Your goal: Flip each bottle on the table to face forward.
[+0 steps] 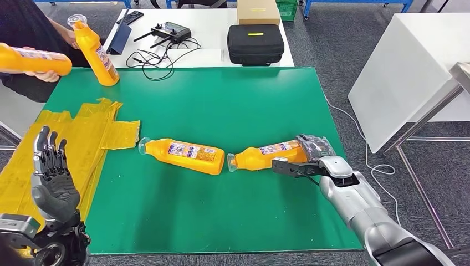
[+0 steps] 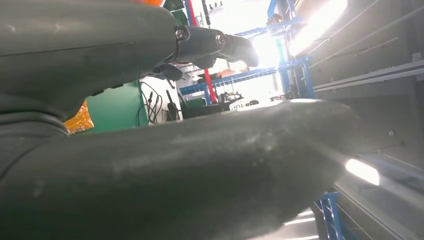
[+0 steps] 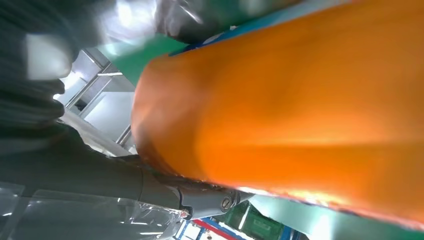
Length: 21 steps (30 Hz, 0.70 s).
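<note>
My right hand (image 1: pixel 307 158) grips the base end of the right bottle (image 1: pixel 266 157), fingers wrapped over its bottom, thumb on the near side. That bottle lies on its side on the green mat (image 1: pixel 221 105) at about 4 o'clock from the mat's centre, its clear cap pointing toward 9 o'clock. It is orange with a white and blue label facing up. In my right wrist view the bottle (image 3: pixel 300 110) is a broad orange surface lying close against my fingers (image 3: pixel 190 192).

The middle bottle (image 1: pixel 185 155) lies on its side near the mat's centre, just beside the first, cap toward 9 o'clock and base toward 3 o'clock, label up. Cap of one and base of the other are near each other; I cannot tell whether they touch.

My left hand (image 1: pixel 51 180) is raised at the mat's 8 o'clock corner, palm facing me, fingers upright and apart, holding nothing. My left wrist view shows my thumb (image 2: pixel 175 165) and a finger (image 2: pixel 220 45) parted.

At 11 o'clock a person's hand (image 1: pixel 67 34) holds a tilted bottle (image 1: pixel 95 51), its base on the mat edge; the same person's other hand (image 1: pixel 43 75) holds a level bottle (image 1: pixel 33 60) off the mat.

Containers: a black case (image 1: pixel 255 44), zipped closed, contents unseen, and a closed cardboard box (image 1: pixel 258 11) stand on the white table (image 1: pixel 213 22) at 12 o'clock. A remote controller (image 1: pixel 169 32) with cables lies beside them. Flattened yellow sheeting (image 1: pixel 88 133) covers the 9 o'clock side.
</note>
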Each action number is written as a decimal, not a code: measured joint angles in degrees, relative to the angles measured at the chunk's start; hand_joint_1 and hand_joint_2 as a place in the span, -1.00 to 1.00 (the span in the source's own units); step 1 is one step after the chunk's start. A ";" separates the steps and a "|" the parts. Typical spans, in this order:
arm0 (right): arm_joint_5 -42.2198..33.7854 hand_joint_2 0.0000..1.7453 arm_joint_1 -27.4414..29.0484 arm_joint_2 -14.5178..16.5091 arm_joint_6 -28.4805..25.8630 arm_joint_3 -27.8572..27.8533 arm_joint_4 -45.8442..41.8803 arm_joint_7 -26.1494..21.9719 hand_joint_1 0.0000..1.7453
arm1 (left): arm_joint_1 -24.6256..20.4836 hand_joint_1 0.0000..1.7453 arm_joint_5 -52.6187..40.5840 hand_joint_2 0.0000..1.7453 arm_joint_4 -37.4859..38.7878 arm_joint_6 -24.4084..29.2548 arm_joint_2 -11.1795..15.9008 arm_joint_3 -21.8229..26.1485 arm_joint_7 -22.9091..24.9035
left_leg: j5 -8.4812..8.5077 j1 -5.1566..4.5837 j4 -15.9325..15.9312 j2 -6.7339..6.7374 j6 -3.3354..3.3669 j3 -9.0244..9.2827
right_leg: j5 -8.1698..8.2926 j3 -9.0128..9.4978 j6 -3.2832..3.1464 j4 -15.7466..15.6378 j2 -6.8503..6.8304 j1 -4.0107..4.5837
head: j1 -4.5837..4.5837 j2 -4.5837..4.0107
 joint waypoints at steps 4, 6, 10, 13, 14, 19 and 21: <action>0.57 1.00 -0.21 0.17 0.81 -0.11 0.37 0.16 1.00 | -0.13 -1.00 0.38 -1.00 0.21 0.10 0.01 -0.12 0.00 | -0.01 0.00 0.00 0.00 0.01 0.14 | 0.00 0.15 0.00 -0.01 0.00 0.01 | 0.00 0.00; 0.76 1.00 -0.31 0.22 1.16 -0.12 0.54 0.16 1.00 | -0.15 -1.00 0.47 -1.00 0.21 0.14 0.03 -0.13 0.00 | -0.01 -0.01 0.00 0.00 0.01 0.19 | 0.00 0.20 0.00 -0.01 0.00 0.01 | 0.00 0.00; 1.31 1.00 -0.44 0.35 1.79 -0.16 0.78 0.16 1.00 | -0.19 -1.00 0.75 -1.00 0.21 0.15 0.08 -0.16 0.00 | -0.02 -0.01 0.00 0.00 0.01 0.31 | -0.01 0.31 0.00 -0.02 0.00 0.01 | 0.00 0.00; 1.49 1.00 -0.39 0.39 1.93 -0.20 0.85 0.16 1.00 | -0.26 -1.00 0.87 -1.00 0.22 0.11 0.16 -0.22 0.00 | -0.02 -0.01 0.00 0.00 0.01 0.40 | -0.01 0.39 0.00 -0.03 0.00 0.02 | 0.00 -0.01; 1.50 1.00 -0.33 0.40 1.90 -0.22 0.87 0.16 1.00 | -0.29 -1.00 0.95 -1.00 0.24 0.09 0.20 -0.28 0.00 | -0.03 0.00 0.00 0.00 0.01 0.43 | -0.01 0.41 0.00 -0.03 0.00 0.03 | 0.00 -0.01; -0.52 1.00 0.52 0.24 -0.33 -1.08 0.87 -0.32 1.00 | -0.33 -1.00 1.43 -1.00 1.11 -0.62 0.48 -0.64 0.01 | -0.03 0.00 0.00 -0.02 0.00 0.50 | -0.01 0.50 0.00 -0.03 0.00 0.04 | -0.01 0.00; -2.51 1.00 1.06 -0.03 -2.24 -2.08 0.85 -1.48 1.00 | -0.45 -1.00 1.68 -1.00 2.70 -1.41 0.55 -0.61 0.02 | -0.03 -0.01 -0.01 -0.03 0.01 0.48 | -0.01 0.51 0.00 -0.03 -0.01 0.02 | 0.00 0.00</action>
